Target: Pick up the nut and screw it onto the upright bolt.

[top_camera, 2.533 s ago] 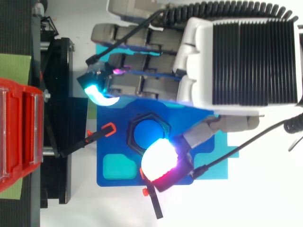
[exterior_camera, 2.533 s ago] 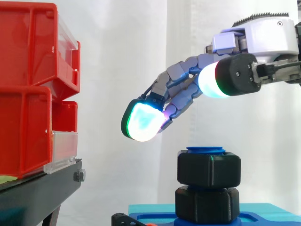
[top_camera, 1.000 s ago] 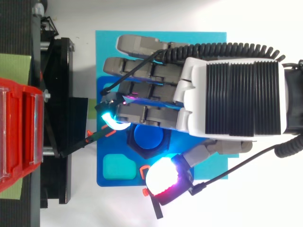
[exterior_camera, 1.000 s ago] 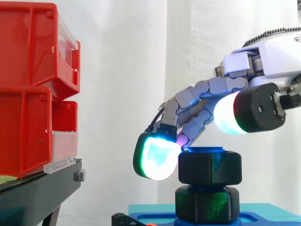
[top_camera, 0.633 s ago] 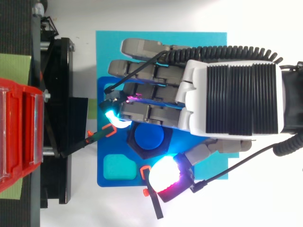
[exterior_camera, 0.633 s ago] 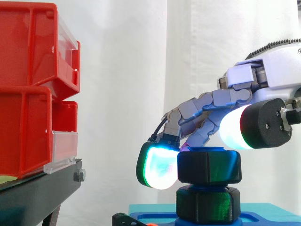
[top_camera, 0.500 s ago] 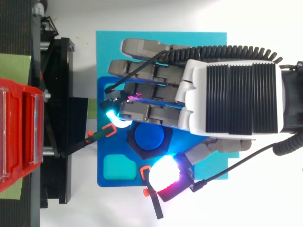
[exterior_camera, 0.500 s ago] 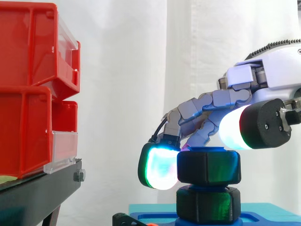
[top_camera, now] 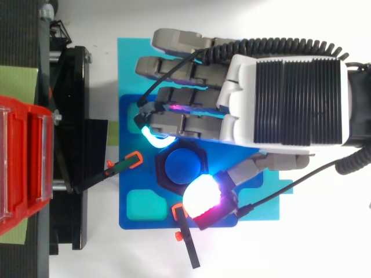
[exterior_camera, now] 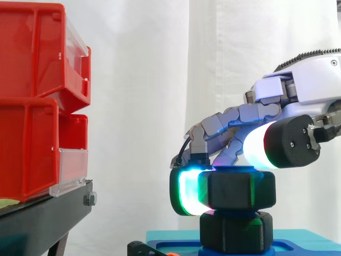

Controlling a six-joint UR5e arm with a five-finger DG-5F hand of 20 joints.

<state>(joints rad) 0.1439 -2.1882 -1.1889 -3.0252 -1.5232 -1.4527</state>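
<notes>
Nut seated on the upright bolt, directly under the curled fingers of the hand. The nut is a black, matte hexagonal block with rounded edges. The bolt's smooth blue round top stands just proud of it. One green-glowing fingertip pad presses against the nut's left face. From above, the thumb pad (white, shading to magenta) lies at the opposite rim, so the nut seems to sit between the two. The hand is not closed round the nut, though: the thumb is above the nut's top.

Below the nut, a black hexagonal base of similar form rests on a dark blue fixture plate, which carries a teal rounded pocket. Two black clamps with orange tips bear on the plate's edges. The plate lies on a cyan mat upon the white bench.

At left, glossy red plastic bins with clear front strips are stacked on a black stand. Their interiors are hidden. Background: white curtain.
</notes>
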